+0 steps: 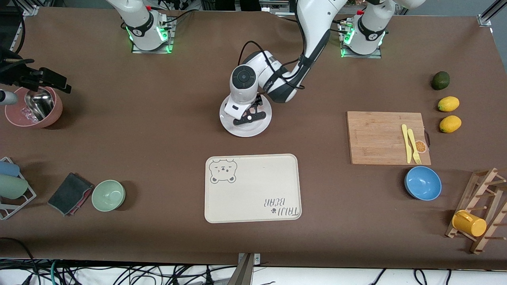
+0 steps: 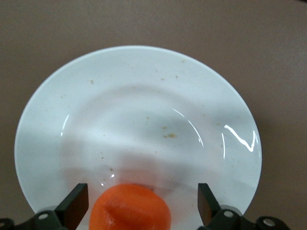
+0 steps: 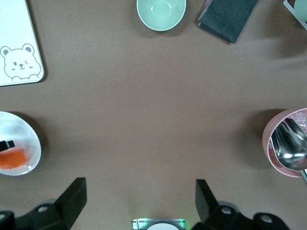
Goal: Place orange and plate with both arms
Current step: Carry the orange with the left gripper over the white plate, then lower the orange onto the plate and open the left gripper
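The white plate [image 1: 247, 128] lies on the brown table near the middle, farther from the front camera than the bear-print tray. My left gripper [image 1: 249, 114] hangs low over it and is open. In the left wrist view the orange [image 2: 130, 207] rests on the plate [image 2: 144, 105] between the spread fingers of the left gripper [image 2: 141, 194], with gaps on both sides. The orange is hidden under the hand in the front view. My right gripper [image 3: 139, 191] is open and empty, high above bare table near its base. It sees the plate [image 3: 24, 139] and orange [image 3: 10, 159] far off.
A cream bear-print tray [image 1: 253, 190] lies nearer the front camera. A cutting board [image 1: 376, 138], blue bowl [image 1: 423, 183], two lemons [image 1: 448, 104] and a dark green fruit [image 1: 440, 80] are toward the left arm's end. A green bowl [image 1: 108, 194], cloth [image 1: 69, 194] and pink bowl [image 1: 33, 107] are toward the right arm's end.
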You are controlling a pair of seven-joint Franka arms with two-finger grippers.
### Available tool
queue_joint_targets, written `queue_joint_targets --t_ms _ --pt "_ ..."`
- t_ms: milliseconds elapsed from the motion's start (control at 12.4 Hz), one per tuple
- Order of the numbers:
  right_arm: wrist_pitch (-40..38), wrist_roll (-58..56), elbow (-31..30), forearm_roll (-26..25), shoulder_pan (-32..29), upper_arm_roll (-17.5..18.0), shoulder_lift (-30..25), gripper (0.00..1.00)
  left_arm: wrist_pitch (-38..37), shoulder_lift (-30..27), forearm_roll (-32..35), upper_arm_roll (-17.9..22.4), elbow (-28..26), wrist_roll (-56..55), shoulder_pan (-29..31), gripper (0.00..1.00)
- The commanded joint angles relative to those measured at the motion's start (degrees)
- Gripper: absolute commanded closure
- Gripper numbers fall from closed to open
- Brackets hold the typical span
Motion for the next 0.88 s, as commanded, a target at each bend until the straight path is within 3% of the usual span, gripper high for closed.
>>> queue_joint_targets --t_ms 0,241,804 --pt "-1.27 -0.2 1.58 0.09 -0.2 0.07 0.45 0.0 -9.21 -5.33 -0.93 1.64 0.68 0.47 3.56 0.0" --pt "-1.27 -0.03 1.58 0.09 -0.2 0.07 0.54 0.0 -16.87 -10.08 -0.84 1.64 0.68 2.3 11.47 0.0" --pt "-1.18 -0.12 1.58 -0.35 -0.2 0.07 0.54 0.0 -31.48 -13.17 -0.58 1.64 0.68 39.97 36.86 0.0"
